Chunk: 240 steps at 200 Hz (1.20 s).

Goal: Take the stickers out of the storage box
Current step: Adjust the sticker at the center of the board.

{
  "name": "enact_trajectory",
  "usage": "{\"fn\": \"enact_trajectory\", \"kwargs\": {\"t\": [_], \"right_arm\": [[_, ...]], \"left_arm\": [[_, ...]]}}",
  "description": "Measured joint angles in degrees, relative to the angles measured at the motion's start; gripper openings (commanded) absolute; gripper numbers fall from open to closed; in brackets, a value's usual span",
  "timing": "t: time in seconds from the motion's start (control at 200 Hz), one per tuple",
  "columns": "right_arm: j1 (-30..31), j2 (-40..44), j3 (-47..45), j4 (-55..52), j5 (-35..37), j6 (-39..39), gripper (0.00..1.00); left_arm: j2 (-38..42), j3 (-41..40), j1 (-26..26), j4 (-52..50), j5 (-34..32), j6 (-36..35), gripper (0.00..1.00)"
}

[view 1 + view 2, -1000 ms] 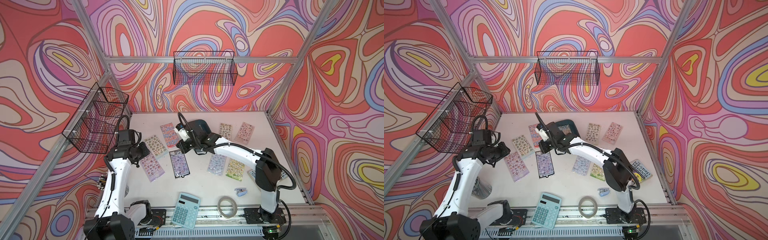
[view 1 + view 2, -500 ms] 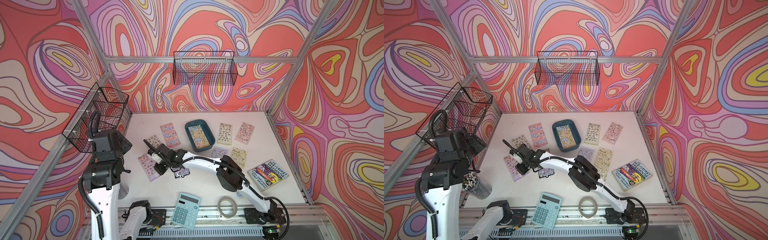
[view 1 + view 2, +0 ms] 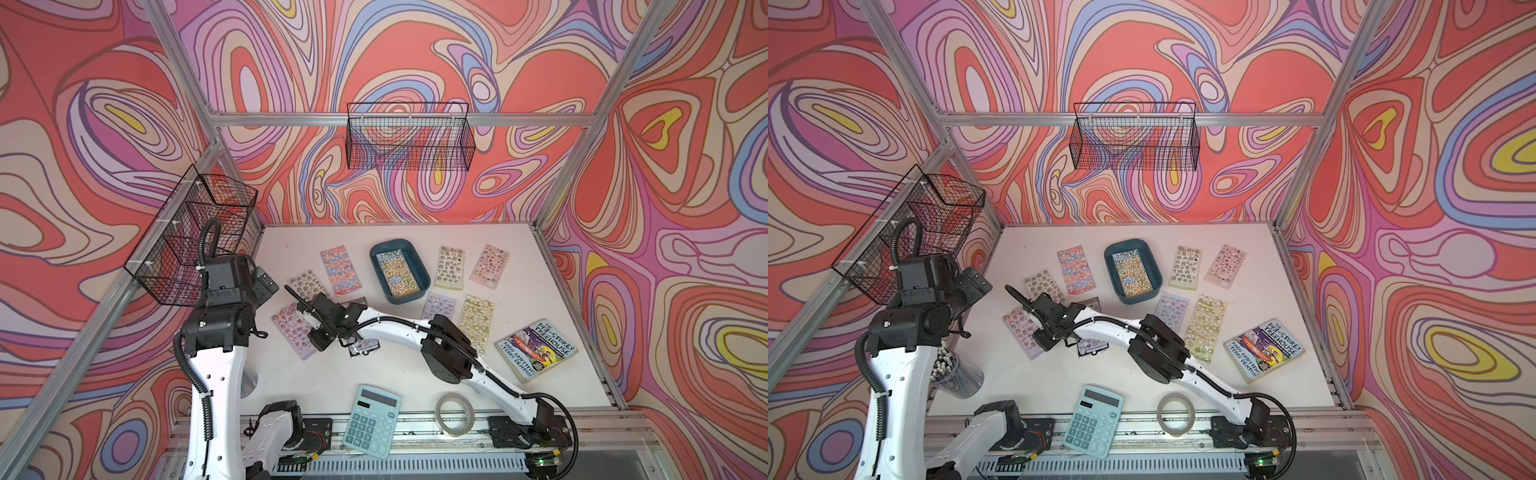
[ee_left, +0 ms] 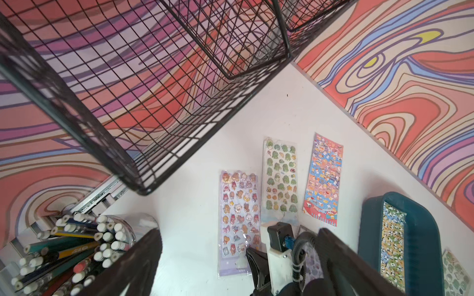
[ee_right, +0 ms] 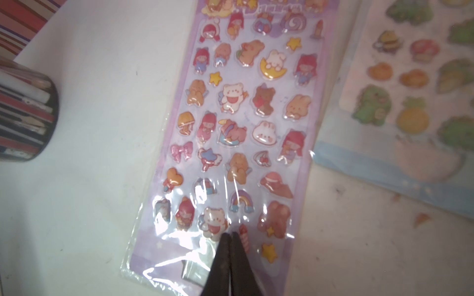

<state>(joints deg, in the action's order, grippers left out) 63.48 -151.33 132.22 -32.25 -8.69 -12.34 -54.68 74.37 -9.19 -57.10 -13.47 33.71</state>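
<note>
One panda-print sticker sheet (image 3: 397, 272), at least, lies flat in the teal storage box (image 3: 409, 296) at the far middle of the table (image 3: 395, 232), with some eight others spread around it. We judge the sheets light, thin and floppy in slippery glossy wrappers, so a pinch at a short end looks best. The right gripper (image 5: 230, 237) has its fingers pressed together, tips on or just above the near end of a purple sheet (image 5: 243, 115), gripping nothing we can see. The left gripper (image 3: 264, 284), high beside the wire basket (image 3: 195, 232) at left, stands wide open and empty.

Twin high views (same table (image 3: 374, 232)), wrists close
</note>
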Motion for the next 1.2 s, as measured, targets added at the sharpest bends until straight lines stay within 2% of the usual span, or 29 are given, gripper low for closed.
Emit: {"fn": "enact_trajectory", "kwargs": {"t": [0.2,0.401,0.536,0.736,0.931,1.047,1.202], "right_arm": [[2.05,-4.22,5.99,1.79,-1.86,-1.62,0.00],[3.19,-4.39,5.60,3.28,-4.55,-2.32,0.00],[2.73,-1.60,1.14,4.39,-5.03,-1.73,0.00],[-1.22,8.87,-7.43,4.42,-6.58,-2.23,0.00],[-9.66,26.88,-14.82,7.13,-7.37,-3.43,0.00],[-14.88,34.82,-16.48,6.12,-3.34,-3.58,0.00],[-19.06,37.94,-20.50,2.03,3.69,-3.17,0.00]], "left_arm": [[-0.46,-0.02,-0.02,0.59,0.90,0.00,0.98],[-0.72,-0.90,-0.02,1.18,1.97,0.02,0.98],[-1.09,-1.90,-0.02,1.64,2.91,0.26,0.98],[-1.36,-3.48,-0.02,2.51,4.24,0.46,1.00],[-2.54,-3.52,-0.02,5.20,9.40,-0.52,1.00],[-4.96,-4.26,0.11,7.52,14.75,-1.09,1.00],[-9.35,-7.63,2.25,9.55,19.41,-1.42,1.00]]}}
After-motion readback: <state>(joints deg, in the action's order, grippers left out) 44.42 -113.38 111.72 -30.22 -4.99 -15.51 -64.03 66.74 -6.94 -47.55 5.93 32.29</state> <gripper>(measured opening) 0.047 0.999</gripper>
